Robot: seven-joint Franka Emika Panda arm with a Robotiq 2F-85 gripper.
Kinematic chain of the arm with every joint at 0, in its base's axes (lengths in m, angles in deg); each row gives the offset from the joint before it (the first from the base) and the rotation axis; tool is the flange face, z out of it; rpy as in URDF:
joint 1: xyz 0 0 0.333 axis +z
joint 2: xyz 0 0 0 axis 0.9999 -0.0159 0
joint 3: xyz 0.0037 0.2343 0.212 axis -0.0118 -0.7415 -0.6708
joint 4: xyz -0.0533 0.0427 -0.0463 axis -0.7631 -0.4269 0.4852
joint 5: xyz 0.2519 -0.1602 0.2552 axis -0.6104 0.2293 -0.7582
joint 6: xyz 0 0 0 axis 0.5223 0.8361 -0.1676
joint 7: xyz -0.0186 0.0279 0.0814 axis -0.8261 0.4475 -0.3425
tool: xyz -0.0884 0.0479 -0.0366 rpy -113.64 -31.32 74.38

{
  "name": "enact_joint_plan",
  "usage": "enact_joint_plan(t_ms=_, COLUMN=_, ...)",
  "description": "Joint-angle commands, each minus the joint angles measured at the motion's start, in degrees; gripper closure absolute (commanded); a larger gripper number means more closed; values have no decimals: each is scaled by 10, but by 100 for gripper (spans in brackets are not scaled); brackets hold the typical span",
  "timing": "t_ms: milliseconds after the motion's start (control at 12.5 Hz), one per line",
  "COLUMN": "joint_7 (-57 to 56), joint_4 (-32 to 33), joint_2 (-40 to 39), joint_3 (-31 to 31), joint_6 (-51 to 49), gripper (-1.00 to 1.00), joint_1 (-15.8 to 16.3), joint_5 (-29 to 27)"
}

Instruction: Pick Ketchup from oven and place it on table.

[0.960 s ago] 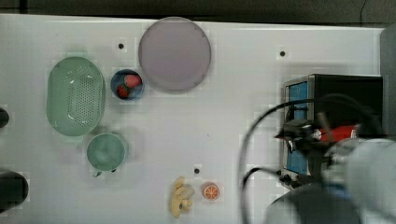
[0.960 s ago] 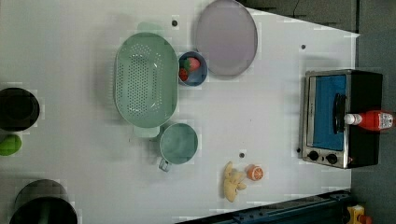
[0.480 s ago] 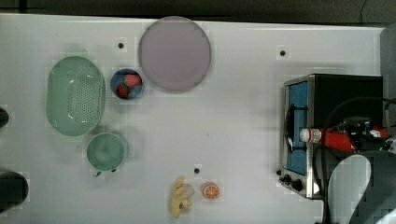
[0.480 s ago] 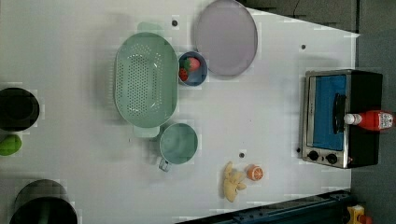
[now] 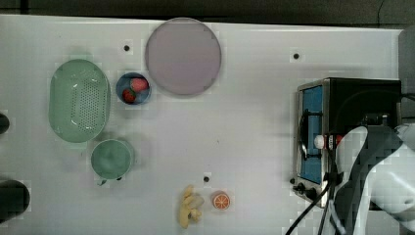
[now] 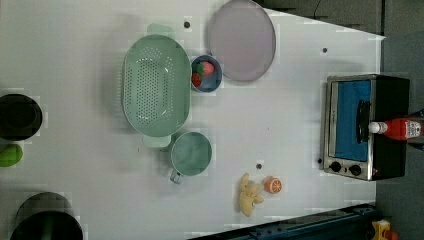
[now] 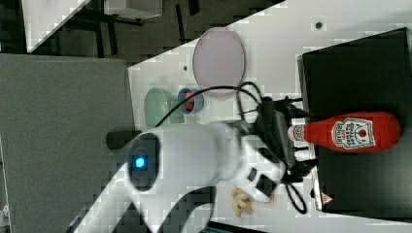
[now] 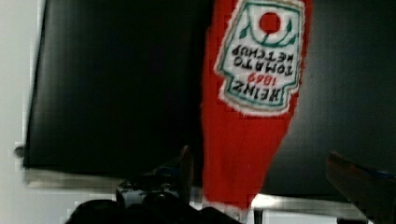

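One arm now covers the Ketchup, perhaps lower.

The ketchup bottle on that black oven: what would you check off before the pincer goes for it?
1. Ketchup lying flat on top of the oven, cap toward its front: ok.
2. Pincer open: ok, a finger shows on each side of the bottle's neck end.
3. Fingers clear of the bottle, not yet closed on it: ok.
4. Fingers low enough to grip: cannot tell.
5. Bare table in front of the oven for setting it down: ok.
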Motion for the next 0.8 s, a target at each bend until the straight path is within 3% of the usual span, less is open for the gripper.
enact_joint_plan(t_ms=80, joint_7=17, joint_4=-11, joint_2=-17, joint_3=20, joint_6=30, gripper=-100, joint_1=-21, joint_5=-62)
enact_joint_plan(t_ms=320, joint_7=17, joint_4=-12, joint_2=-51, joint_3=20, joint_6=81, gripper=-100, joint_1=-27, joint_5=-81)
enact_joint_plan(t_ms=800, joint_7=17, joint_4=-10, joint_2=-84, joint_3=19, joint_6=85, gripper=-100, joint_1=-33, joint_5=-83)
